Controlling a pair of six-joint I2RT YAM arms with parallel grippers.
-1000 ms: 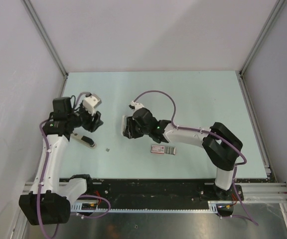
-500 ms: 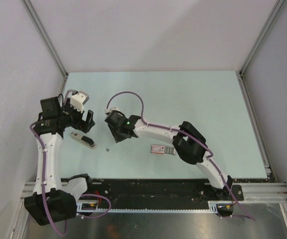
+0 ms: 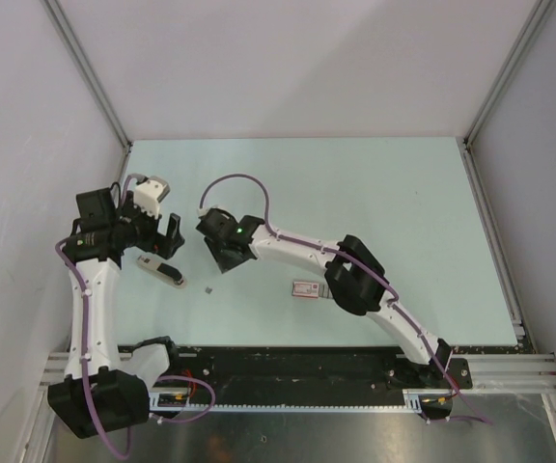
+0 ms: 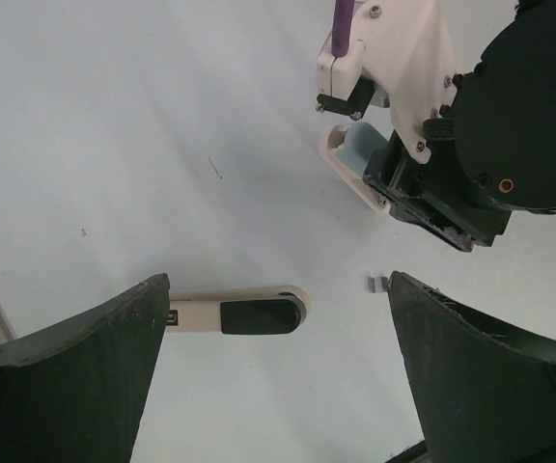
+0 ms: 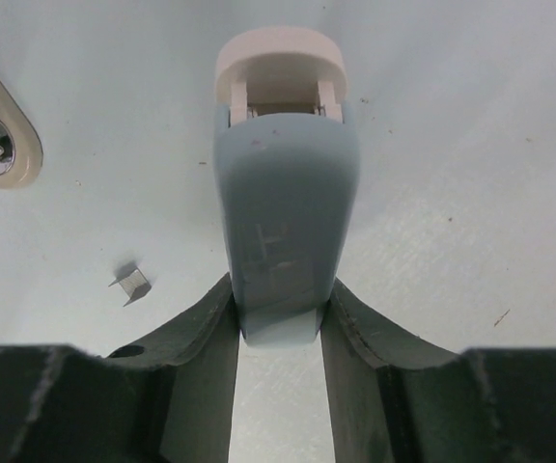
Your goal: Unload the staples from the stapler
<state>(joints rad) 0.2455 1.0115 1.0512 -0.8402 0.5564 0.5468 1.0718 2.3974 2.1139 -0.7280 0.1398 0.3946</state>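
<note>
Low in the overhead frame a loose staple (image 3: 208, 287) lies on the pale surface (image 3: 384, 193), with the stapler (image 3: 160, 271) just to its left. Higher up, the left gripper (image 3: 167, 239) has its jaws wide and empty. Centre-left, the right gripper (image 5: 278, 289) has its jaws clamped on a blue-grey piece (image 5: 283, 193) with a cream tip.

Pale green table (image 3: 375, 212) carries stapler (image 3: 160, 271), staple (image 3: 208, 287), pink-labelled box (image 3: 308, 288).
</note>
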